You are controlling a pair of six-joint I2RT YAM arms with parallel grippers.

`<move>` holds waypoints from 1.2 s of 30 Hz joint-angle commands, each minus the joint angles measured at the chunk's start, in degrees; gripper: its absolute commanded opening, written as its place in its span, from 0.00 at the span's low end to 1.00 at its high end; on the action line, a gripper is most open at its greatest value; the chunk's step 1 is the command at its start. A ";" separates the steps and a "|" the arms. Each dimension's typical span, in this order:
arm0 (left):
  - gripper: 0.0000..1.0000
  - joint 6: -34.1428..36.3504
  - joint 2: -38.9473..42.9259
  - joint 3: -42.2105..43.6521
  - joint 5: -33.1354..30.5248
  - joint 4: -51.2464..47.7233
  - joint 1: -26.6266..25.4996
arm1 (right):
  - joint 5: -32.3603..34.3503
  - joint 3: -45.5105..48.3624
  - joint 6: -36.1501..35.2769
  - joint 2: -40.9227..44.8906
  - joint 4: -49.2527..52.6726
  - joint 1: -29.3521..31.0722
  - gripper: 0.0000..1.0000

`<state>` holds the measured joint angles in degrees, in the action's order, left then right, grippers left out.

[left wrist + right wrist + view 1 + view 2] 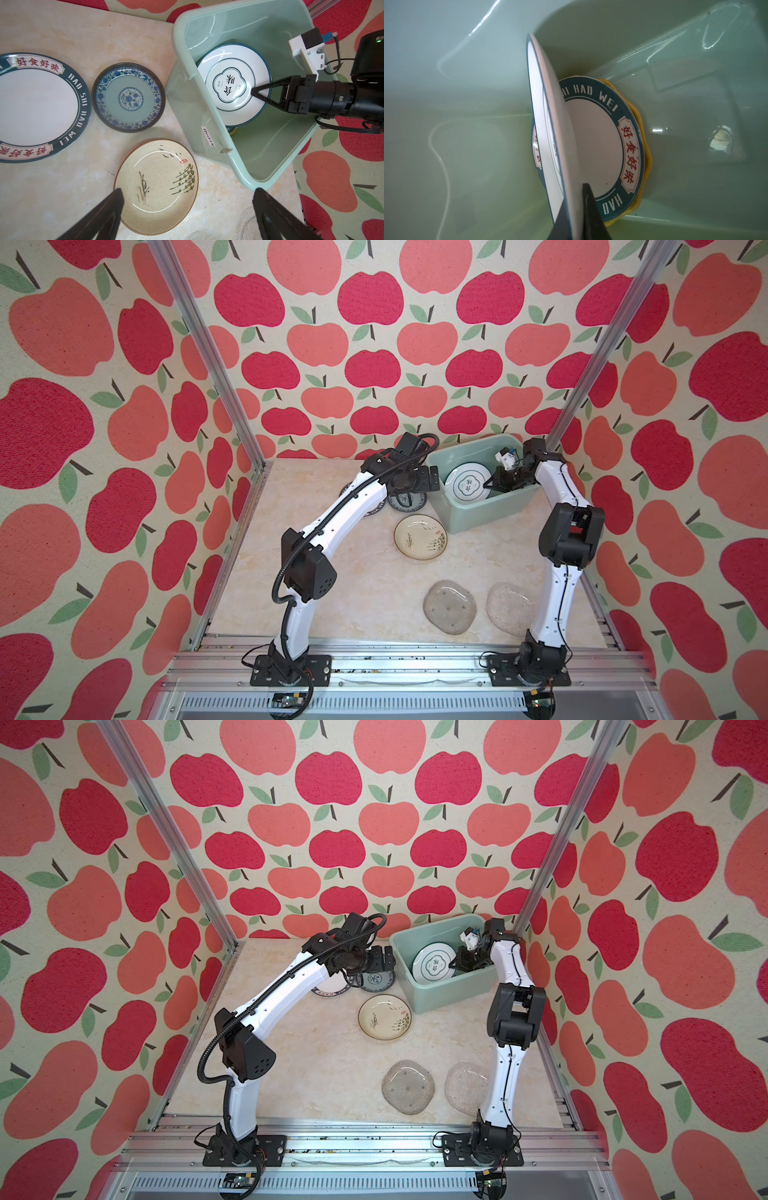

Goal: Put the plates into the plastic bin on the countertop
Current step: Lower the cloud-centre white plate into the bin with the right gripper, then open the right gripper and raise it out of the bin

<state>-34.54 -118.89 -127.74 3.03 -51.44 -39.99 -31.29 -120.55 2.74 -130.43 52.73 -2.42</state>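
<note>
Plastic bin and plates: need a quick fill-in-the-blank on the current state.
The right hand holds a white plate inside the plastic bin, over a lettered plate lying on a scalloped plate coloured ___.
The left hand is ___ and holds nothing.
___ clear glass plates lie on the countertop.
Missing: yellow; open; two.

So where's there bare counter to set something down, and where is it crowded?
Bare: between the cream plate and two glass plates, and from those to the left arm. Crowded: beside the bin, around the blue plate and lettered plate.
</note>
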 commanded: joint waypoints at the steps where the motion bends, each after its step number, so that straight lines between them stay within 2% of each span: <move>1: 0.99 0.91 -0.63 -2.52 0.48 -2.61 -0.18 | -0.99 -3.25 -2.65 -1.52 0.78 1.25 0.00; 5: 0.99 0.71 -0.73 -2.59 0.57 -2.88 -0.24 | -0.16 -4.07 -2.57 -2.61 0.97 1.71 0.04; 8: 0.99 0.79 -0.73 -2.60 0.40 -3.05 -0.18 | 1.16 -4.30 -2.56 -3.20 0.97 2.06 0.12; 19: 0.99 0.72 -0.99 -2.68 0.06 -3.92 -0.09 | 6.58 -4.43 -2.21 -4.73 0.53 2.62 0.17; 22: 0.99 0.62 -1.10 -2.64 -0.04 -4.25 0.08 | 8.88 -4.39 -2.21 -5.14 0.47 2.84 0.25; 29: 0.99 0.05 -1.18 -2.68 -0.21 -4.35 0.74 | 11.89 -4.25 -2.13 -5.71 0.01 3.00 0.29; 36: 0.99 -0.99 -1.03 -2.43 -0.68 -5.40 2.02 | 14.66 -3.14 -2.30 -4.98 -1.75 2.95 0.39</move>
<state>-34.87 -119.28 -128.64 3.40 -54.74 -38.70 -18.20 -123.44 1.06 -135.15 52.51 0.05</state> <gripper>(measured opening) 0.993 0.386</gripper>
